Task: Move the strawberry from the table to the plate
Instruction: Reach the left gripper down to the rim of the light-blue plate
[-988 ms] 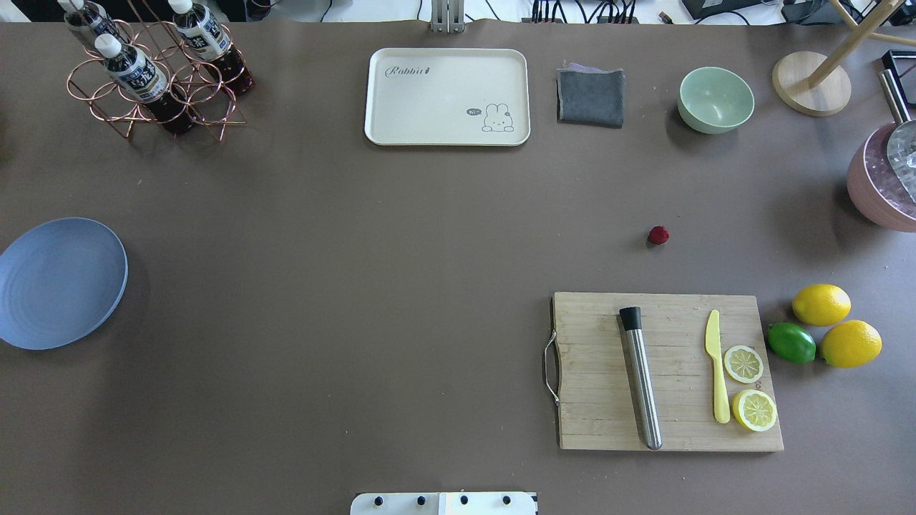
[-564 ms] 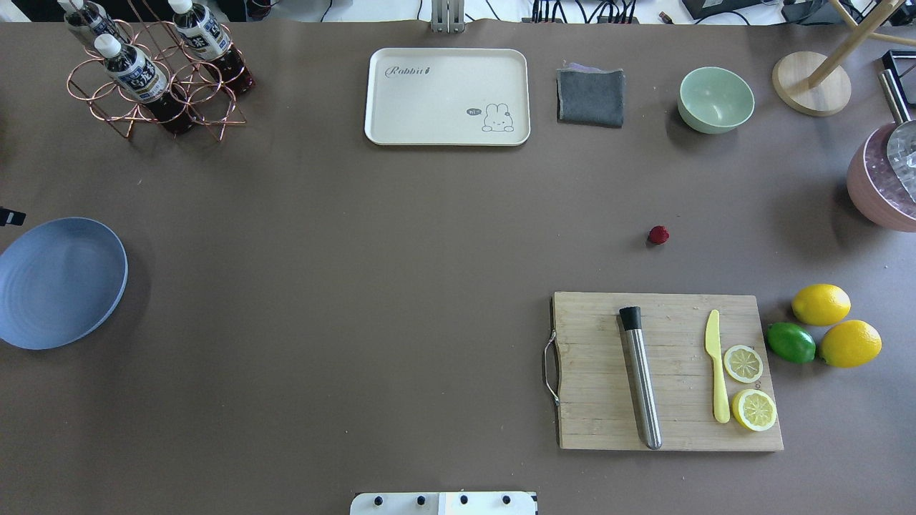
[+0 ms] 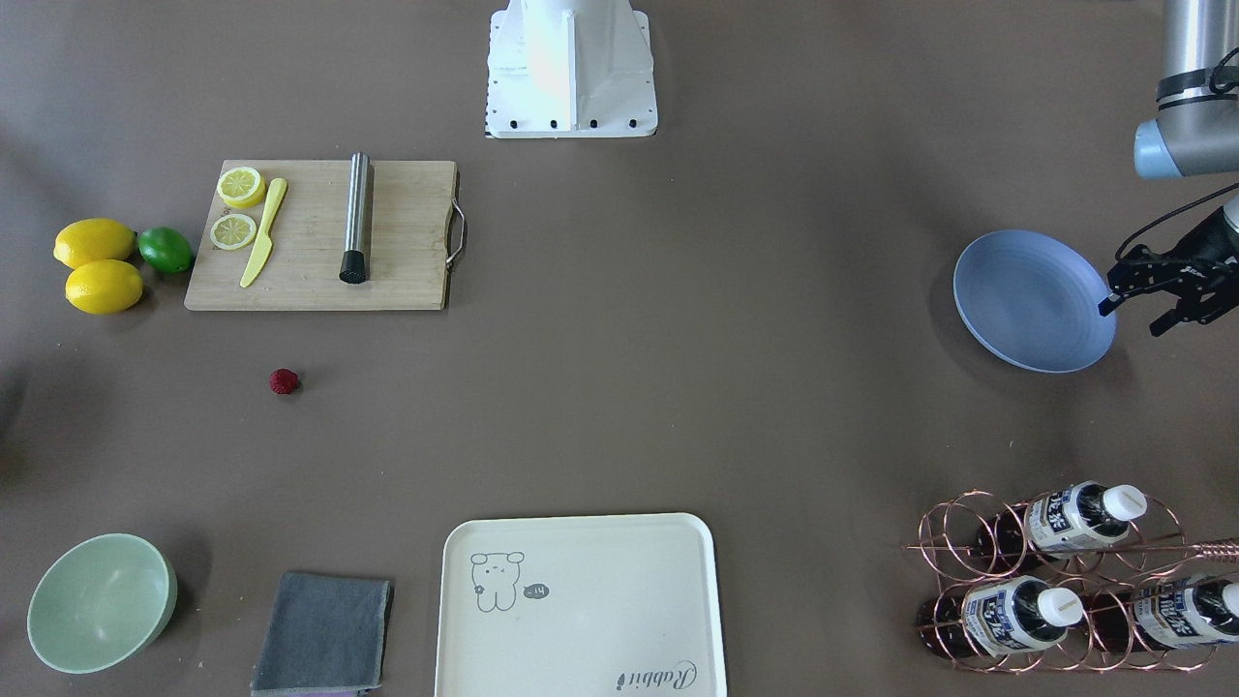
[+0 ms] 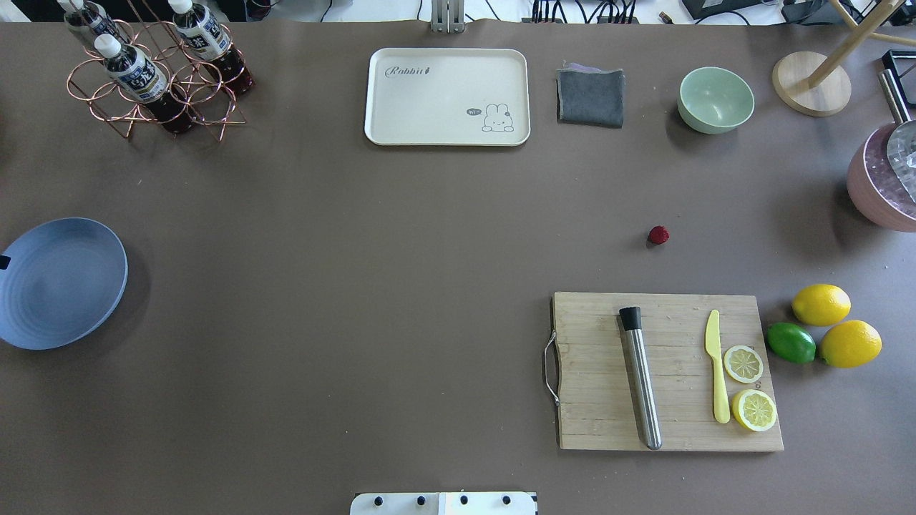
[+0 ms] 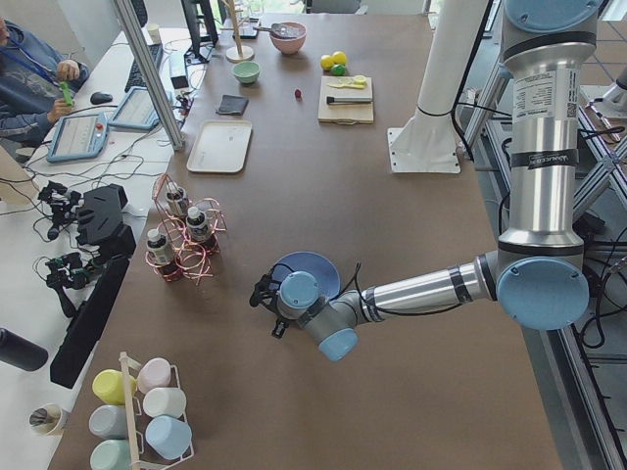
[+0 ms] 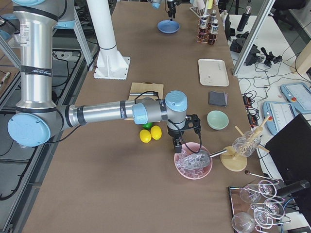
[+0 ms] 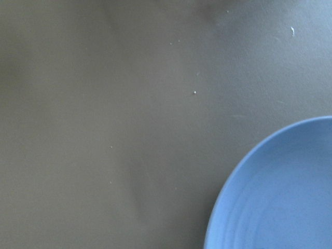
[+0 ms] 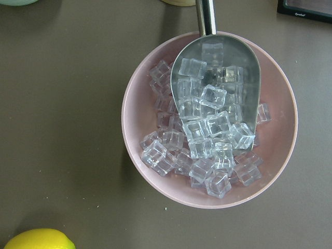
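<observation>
The strawberry (image 4: 658,234), a small dark red berry, lies on the brown table (image 4: 401,250) right of centre, just beyond the cutting board; it also shows in the front view (image 3: 284,380). The blue plate (image 4: 61,282) sits at the table's far left edge, and its rim fills a corner of the left wrist view (image 7: 280,197). My left gripper (image 3: 1131,318) hangs by the plate's outer rim, open and with nothing in it. My right gripper (image 6: 178,144) shows in the right side view, over a pink bowl of ice; whether it is open or shut I cannot tell.
A wooden cutting board (image 4: 665,372) carries a steel muddler, a yellow knife and lemon slices, with two lemons and a lime (image 4: 791,342) beside it. Along the far edge stand a bottle rack (image 4: 154,71), a cream tray (image 4: 447,96), a grey cloth (image 4: 590,96) and a green bowl (image 4: 715,99). The pink ice bowl (image 4: 884,182) is at far right.
A black tip of the left gripper came in at the overhead view's left edge, then moved nearer, onto the plate's rim. The strawberry has not moved.
</observation>
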Tool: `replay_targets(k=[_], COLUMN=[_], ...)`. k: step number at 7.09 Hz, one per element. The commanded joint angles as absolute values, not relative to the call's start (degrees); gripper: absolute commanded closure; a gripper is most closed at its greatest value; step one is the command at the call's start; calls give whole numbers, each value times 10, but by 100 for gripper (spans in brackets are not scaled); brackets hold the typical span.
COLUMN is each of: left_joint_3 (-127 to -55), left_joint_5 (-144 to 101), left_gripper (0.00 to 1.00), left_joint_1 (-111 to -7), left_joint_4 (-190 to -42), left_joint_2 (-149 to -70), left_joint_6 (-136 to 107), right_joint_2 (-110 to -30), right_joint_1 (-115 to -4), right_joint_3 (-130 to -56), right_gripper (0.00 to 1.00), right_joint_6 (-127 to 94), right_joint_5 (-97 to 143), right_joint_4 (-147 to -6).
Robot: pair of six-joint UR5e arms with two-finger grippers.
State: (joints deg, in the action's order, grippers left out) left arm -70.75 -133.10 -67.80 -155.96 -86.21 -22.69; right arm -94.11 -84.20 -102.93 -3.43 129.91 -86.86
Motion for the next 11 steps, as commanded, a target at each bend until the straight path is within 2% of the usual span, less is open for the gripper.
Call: replay_targets(k=[1, 2, 3, 4, 5, 6, 7, 9, 11], left_joint_3=[-707, -707, -707, -707, -707, -708, -725, -805, -823], left_joint_5=[-1332, -1332, -1332, -1332, -1332, -1332, -1336, -1404, -1395], left_gripper=[47, 48, 57, 69, 87, 100, 100, 100, 100], left_joint_1=[-664, -659, -658, -658, -658, -658, -658, -658, -623], left_joint_4=[-1565, -1565, -1564, -1564, -1564, -1564, -1564, -1559, -1559], left_joint_2=[-858, -859, -859, -860, -860, -861, -864, -882, -948], left_joint_6=[-229, -229, -229, -229, -229, -229, -261, -427, -539], right_joint_2=[-941, -941, -941, -941, -941, -940, -941, -940, -941], right_joint_1=[-842, -842, -842, -842, -842, -842, -842, -842, -842], right_joint_3=[-1029, -1028, -1028, -1027, -1027, -1027, -1027, -1027, -1027], right_gripper=[0, 0, 0, 0, 0, 0, 0, 0, 0], right_joint_6=[-34, -34, -34, -34, -34, -34, -35, -35, -35], right_joint_5=[1299, 1300, 1299, 1299, 1299, 1299, 1300, 1299, 1300], right_joint_4=[-868, -867, -867, -867, -867, -867, -867, -867, -867])
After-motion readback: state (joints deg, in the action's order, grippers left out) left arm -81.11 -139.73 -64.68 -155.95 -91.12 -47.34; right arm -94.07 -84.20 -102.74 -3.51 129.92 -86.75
